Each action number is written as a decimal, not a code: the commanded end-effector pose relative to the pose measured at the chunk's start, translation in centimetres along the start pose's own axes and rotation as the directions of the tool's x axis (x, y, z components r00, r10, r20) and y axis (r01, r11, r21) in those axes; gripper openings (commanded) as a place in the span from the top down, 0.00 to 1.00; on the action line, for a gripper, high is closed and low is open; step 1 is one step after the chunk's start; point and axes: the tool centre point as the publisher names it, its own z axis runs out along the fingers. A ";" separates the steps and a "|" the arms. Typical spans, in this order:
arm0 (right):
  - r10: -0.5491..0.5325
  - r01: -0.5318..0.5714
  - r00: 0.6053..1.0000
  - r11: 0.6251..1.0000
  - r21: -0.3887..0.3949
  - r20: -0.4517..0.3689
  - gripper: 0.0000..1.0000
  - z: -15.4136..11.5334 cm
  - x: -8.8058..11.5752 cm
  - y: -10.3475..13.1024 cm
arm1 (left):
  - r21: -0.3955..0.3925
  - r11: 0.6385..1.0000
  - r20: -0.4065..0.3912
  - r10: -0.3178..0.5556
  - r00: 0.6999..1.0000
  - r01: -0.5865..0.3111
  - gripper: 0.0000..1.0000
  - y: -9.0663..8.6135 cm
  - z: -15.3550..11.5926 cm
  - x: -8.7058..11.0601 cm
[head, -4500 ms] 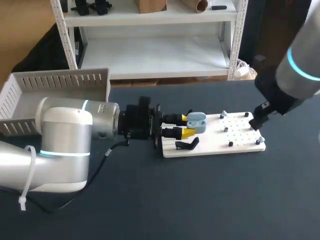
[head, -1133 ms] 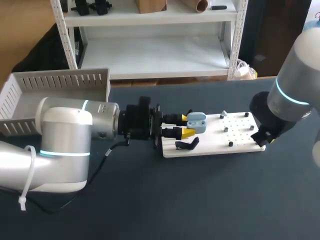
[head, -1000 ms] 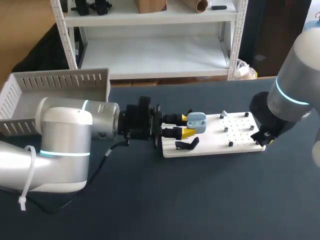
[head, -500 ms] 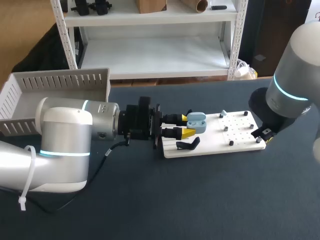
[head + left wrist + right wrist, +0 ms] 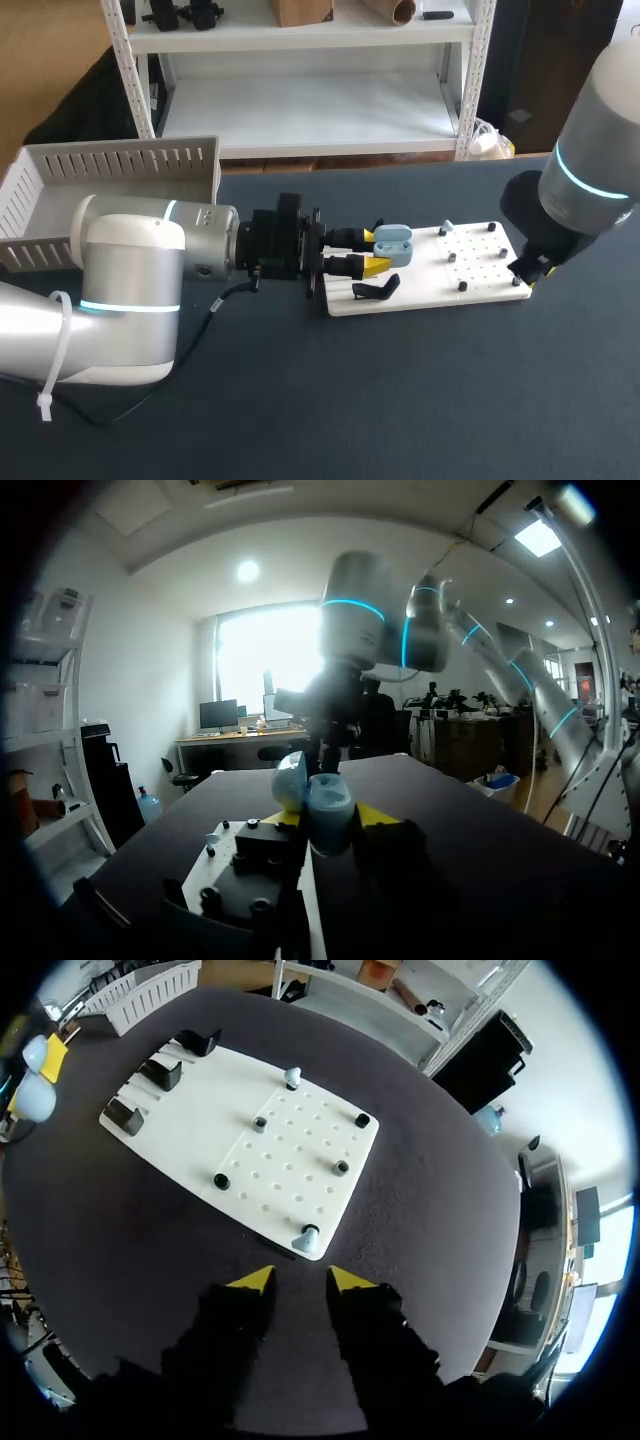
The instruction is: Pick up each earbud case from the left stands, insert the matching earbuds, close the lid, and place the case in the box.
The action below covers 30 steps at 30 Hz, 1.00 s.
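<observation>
right gripper [image 5: 300,1280]: fingers apart, nothing between them; it hangs above the dark table [image 5: 400,400], just off the board's edge.
earbud [image 5: 305,1241]: pale blue, seated at the very edge of the white board [image 5: 200,1130], on the corner nearest this gripper.
key relation: the earbud lies just ahead of the yellow tips, in line with the gap between them and touching neither. i judge the coming move a short advance and drop straight onto it.
long axis: the earbud is too small here to tell which way it runs, so finger alignment cannot be judged.
nearer arm: the right arm by far; the left arm is at the board's opposite end and already occupied.
left gripper [image 5: 372,250]: clamped on the earbud case [image 5: 392,243], one yellow tip on each side.
case position: held over the board's end nearest the left arm, above the stands [image 5: 160,1073], well apart from the right gripper. its lid looks raised in the left wrist view.
second earbud [image 5: 292,1076]: pale blue, on the board's far edge, well apart from both grippers.
box [image 5: 60,190]: grey slatted crate beside the left arm, well apart from the case.
step in hand: likely fetching the first earbud for the waiting case.
</observation>
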 end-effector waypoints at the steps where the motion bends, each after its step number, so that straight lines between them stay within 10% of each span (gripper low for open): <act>1: -0.013 0.013 1.000 1.000 0.006 0.014 0.09 0.4 0.2 0.2 | 0.001 1.000 0.004 0.002 1.000 -0.002 1.00 0.0 0.0 0.1; 30: -0.034 0.033 0.999 0.999 0.034 0.019 0.53 3.6 -1.2 -0.8 | 0.001 1.000 0.004 0.002 1.000 -0.002 1.00 0.0 0.0 0.1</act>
